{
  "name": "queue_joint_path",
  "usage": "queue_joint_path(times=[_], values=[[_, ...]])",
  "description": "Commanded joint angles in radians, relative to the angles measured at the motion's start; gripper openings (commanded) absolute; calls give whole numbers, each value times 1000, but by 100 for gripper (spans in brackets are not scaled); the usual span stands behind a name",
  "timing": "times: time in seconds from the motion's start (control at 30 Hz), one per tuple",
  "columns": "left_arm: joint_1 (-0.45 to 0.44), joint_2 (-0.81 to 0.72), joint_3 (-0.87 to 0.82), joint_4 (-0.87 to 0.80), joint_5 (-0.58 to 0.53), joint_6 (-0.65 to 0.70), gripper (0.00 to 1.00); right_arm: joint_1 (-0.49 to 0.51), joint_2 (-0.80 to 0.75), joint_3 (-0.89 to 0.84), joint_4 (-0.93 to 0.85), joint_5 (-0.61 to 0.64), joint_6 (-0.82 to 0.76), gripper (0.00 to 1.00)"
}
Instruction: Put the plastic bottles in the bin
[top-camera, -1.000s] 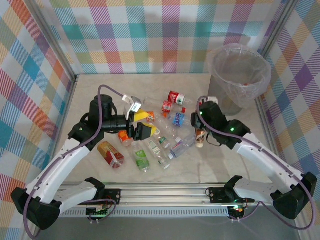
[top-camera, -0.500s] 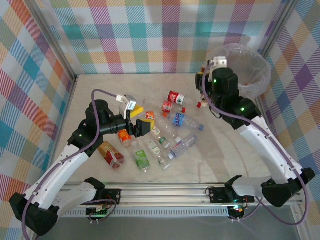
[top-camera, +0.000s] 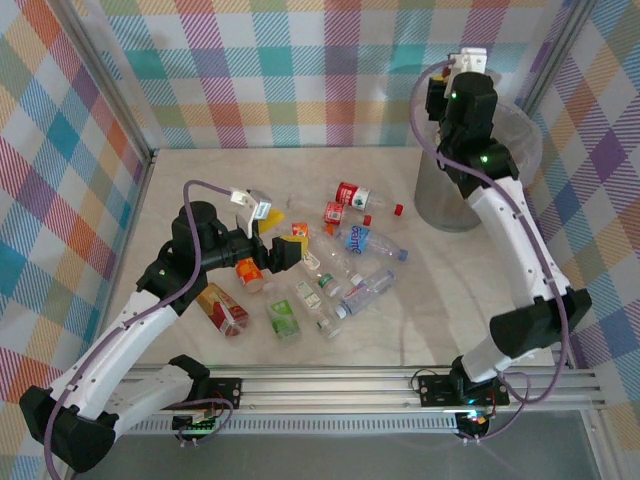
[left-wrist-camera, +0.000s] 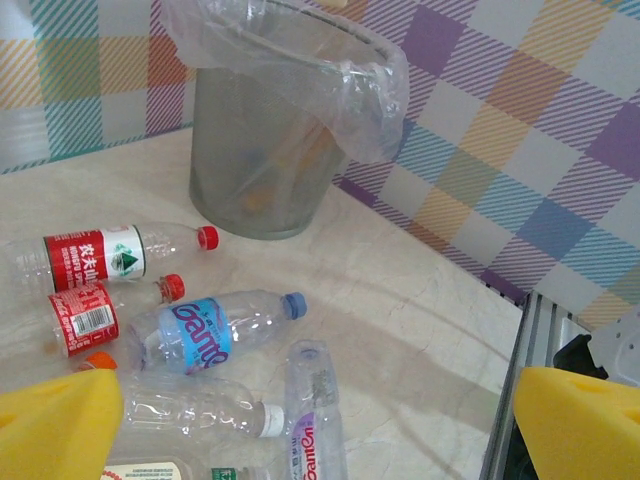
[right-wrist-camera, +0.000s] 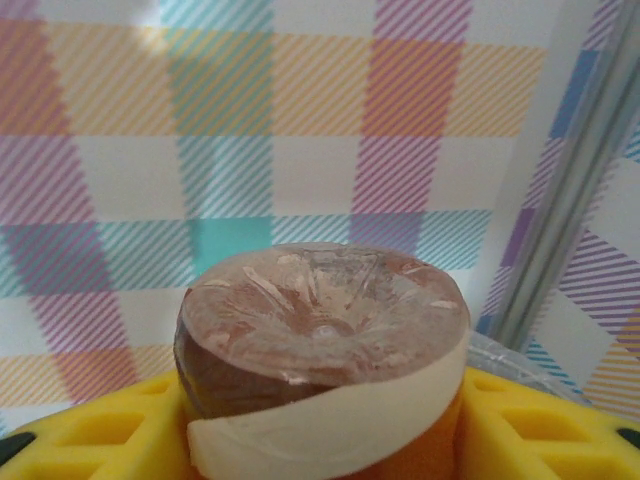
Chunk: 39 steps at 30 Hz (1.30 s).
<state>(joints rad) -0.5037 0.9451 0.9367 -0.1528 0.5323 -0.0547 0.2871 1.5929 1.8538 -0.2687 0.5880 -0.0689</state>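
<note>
right tool (right-wrist-camera: 320, 432) has swung up from the bench (top-camera: 200, 180) to hang by the bin (top-camera: 442, 198) rim, clamped narrow on a brown-tinted bottle (right-wrist-camera: 320, 330). it should be centred over the liner mouth before letting go, so the bottle cannot glance off the rim. left tool (left-wrist-camera: 320, 420) gapes wide, gripping nothing, over the remaining bottles (top-camera: 350, 268) on the bench.

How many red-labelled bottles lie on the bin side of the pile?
2: a long one nearest the bin, a short crushed one beside it. More may hide under the left hand.
</note>
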Motion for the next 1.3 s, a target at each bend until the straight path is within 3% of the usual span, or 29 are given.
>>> queue_joint_path(times=[0.0,0.43,0.73,0.9,1.03,1.27], values=[[-13,8,4,-1,-6,27,100,-63,68,95,-34,-53,-9,57],[-13,29,28,-58,-12,58,100,-225,285,250,-350,-360,96,55],[-13,27,42,-85,-18,62,100,-273,342,197,-456,-534,138,55],[-13,28,53,-97,-14,59,100,-278,364,199,-498,-555,124,62],[-13,26,53,-99,-12,57,100,-280,361,202,-502,-562,129,76],[-13,15,54,-97,-10,56,100,-279,340,266,-533,-576,148,80]])
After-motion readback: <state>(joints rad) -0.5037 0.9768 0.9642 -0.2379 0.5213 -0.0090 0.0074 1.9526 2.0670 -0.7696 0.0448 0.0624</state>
